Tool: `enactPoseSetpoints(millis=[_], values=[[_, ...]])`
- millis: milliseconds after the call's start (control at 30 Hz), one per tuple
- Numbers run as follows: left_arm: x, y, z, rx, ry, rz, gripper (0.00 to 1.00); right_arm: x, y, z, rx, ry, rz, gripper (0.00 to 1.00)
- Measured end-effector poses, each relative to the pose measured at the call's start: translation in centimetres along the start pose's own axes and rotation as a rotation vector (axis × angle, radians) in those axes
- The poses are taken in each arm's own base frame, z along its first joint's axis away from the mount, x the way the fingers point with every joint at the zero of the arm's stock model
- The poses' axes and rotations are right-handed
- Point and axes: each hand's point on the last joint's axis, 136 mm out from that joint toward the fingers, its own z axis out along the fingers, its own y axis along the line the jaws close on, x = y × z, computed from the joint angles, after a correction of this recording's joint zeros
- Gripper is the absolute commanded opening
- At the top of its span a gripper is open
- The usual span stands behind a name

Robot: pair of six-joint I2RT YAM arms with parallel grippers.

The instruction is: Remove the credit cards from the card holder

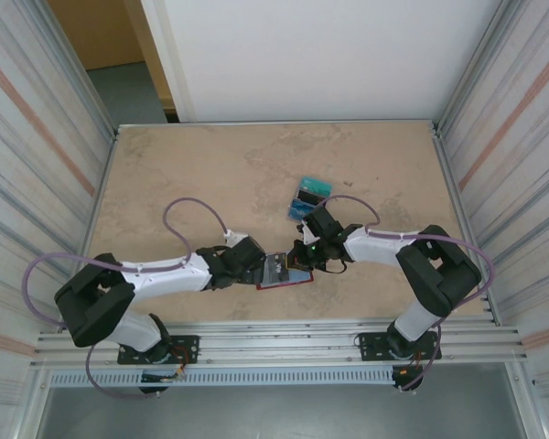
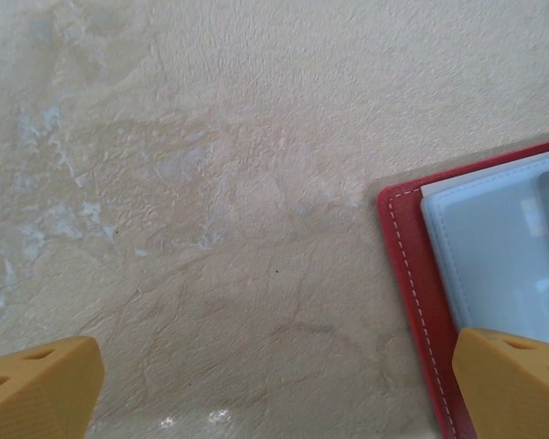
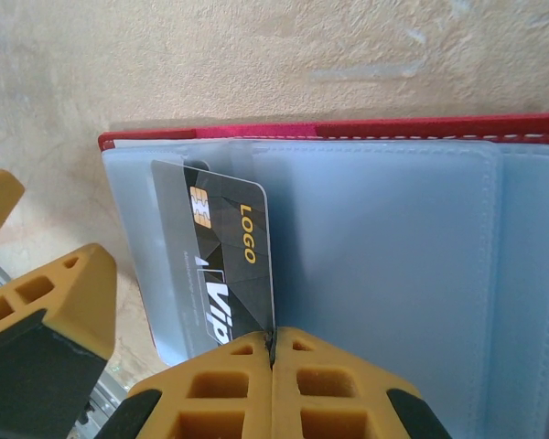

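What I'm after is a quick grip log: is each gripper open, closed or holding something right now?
Left gripper: open, holding nothing, one finger over the card holder.
Right gripper: closed on the black credit card.

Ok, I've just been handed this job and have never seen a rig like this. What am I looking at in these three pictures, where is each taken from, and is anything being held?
These are two robot arms bolted at the near edge of a table. The overhead picture looks down from behind them; the other two come from a camera on each wrist. The left tool is open, with one yellow finger over the edge of the red card holder, which lies spread open. The right tool is shut on the edge of a black card that lies partly under a pale pocket of the holder. Loose blue and teal cards lie farther back on the table.
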Motion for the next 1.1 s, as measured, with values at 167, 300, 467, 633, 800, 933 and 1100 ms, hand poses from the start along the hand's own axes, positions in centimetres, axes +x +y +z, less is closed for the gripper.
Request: enactPoseSetpoints(millis=[167,300,467,633,800,933,1100], values=[[-1.3,-0.8,-0.7,0.016,-0.036,0.02,0.99,0.0,0.0,0.0,0.0,0.0,0.0,0.0],[-2.3,-2.1,-1.0,0.024,-0.059,0.058,0.99,0.0,0.0,0.0,0.0,0.0,0.0,0.0],[-2.4,-3.2,-0.1,0.005,-0.045,0.101,0.99,0.0,0.0,0.0,0.0,-0.001,0.001,0.0],[-1.4,-3.1,0.9,-0.022,-0.011,0.134,0.99,-0.2,0.1,-0.2,-0.002,-0.01,-0.002,0.0],[-1.2,-3.0,1.1,-0.03,-0.002,0.138,0.99,-0.7,0.4,-0.8,-0.016,-0.036,-0.006,0.0],[-1.2,-3.0,1.2,-0.032,0.001,0.138,0.99,-0.6,0.2,-0.7,-0.046,-0.043,-0.006,0.04],[-1.3,-3.2,1.4,-0.033,0.003,0.136,0.99,-0.5,0.3,-0.5,-0.114,-0.05,0.013,0.12]])
